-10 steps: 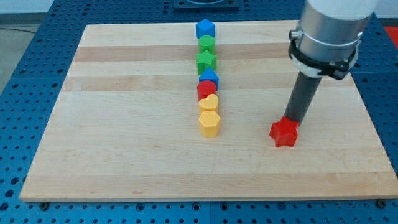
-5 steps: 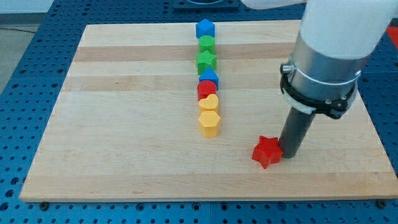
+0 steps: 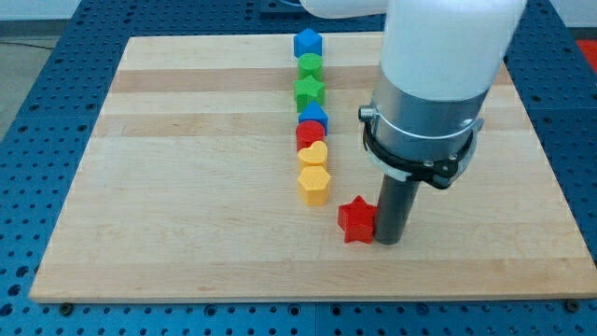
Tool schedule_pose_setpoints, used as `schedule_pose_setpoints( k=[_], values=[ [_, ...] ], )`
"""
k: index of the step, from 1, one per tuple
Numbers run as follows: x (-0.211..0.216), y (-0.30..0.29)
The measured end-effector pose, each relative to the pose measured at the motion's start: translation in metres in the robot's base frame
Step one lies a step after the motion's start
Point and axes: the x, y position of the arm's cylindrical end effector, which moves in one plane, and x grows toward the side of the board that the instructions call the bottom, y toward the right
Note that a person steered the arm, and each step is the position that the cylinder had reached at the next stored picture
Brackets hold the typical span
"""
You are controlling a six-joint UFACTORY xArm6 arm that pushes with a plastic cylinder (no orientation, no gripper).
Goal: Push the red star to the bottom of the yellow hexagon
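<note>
The red star (image 3: 356, 221) lies on the wooden board (image 3: 187, 187), below and to the right of the yellow hexagon (image 3: 314, 185). My tip (image 3: 388, 240) touches the star's right side. The yellow hexagon is the lowest block of a column running up the middle of the board.
Above the hexagon the column holds a yellow block (image 3: 313, 155), a red block (image 3: 309, 135), a blue block (image 3: 314, 117), a green star (image 3: 309, 91), a green block (image 3: 310, 66) and a blue block (image 3: 307, 43). The arm's wide body hangs over the board's right half.
My tip has moved left and slightly down, pushing the red star from the board's right part toward the spot below the yellow hexagon.
</note>
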Motion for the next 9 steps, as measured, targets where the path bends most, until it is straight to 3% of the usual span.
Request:
schedule_pose_setpoints(
  k=[3,8,9],
  values=[
    [-0.015,0.003],
    [-0.015,-0.048],
    [0.007,-0.023]
  ],
)
